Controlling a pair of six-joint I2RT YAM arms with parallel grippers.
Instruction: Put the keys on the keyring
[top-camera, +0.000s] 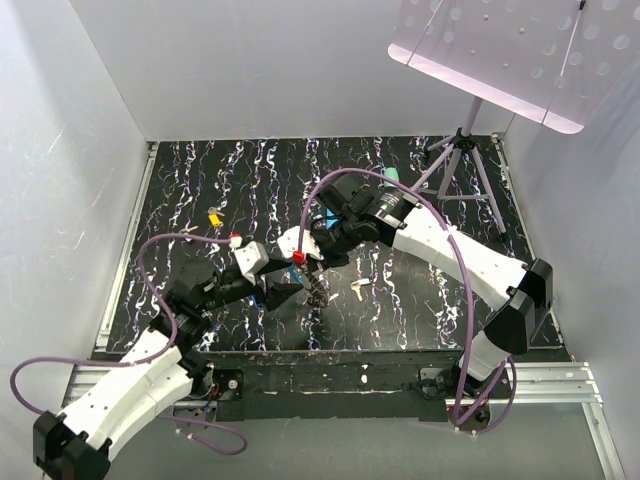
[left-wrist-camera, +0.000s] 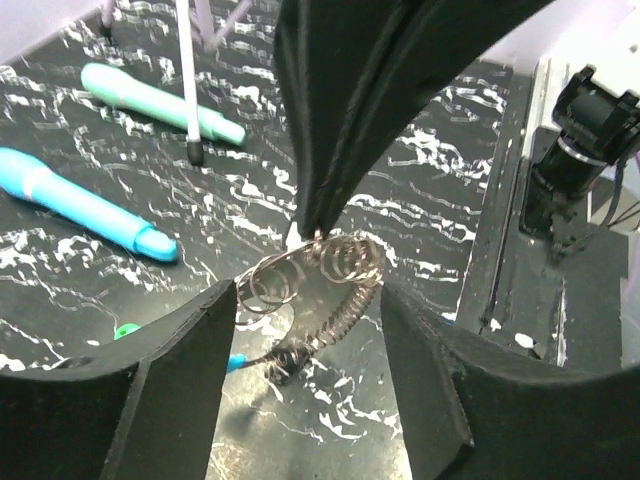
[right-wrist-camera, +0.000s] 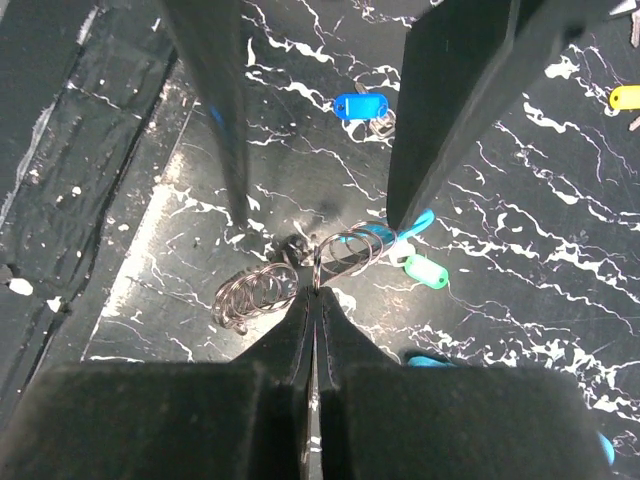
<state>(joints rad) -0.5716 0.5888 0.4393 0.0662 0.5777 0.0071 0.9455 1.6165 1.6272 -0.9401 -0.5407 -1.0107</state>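
**Item:** keyring (right-wrist-camera: 255, 295), a loop of silvery coils over the near middle of the desk (right-wrist-camera: 520, 300). My right gripper (right-wrist-camera: 315, 290) pinches its wire, jaws fully closed. Its low end is clear of the desk.

**Around it:** my left gripper (left-wrist-camera: 308, 300), jaws apart, one finger on either side of the loop, holding nothing.

**Keys, reckoned from the ring in the right wrist view:**
- green key (right-wrist-camera: 425, 270) at 3 o'clock, just beside; whether already threaded, I cannot tell
- blue key (right-wrist-camera: 360, 105) at 12 o'clock, apart
- yellow key (right-wrist-camera: 625, 97) at 2 o'clock, well apart

**Step, as I judge it:** ring held ready, no key in hand. Next, my left gripper should close on the loop and take it over as my right lets go.
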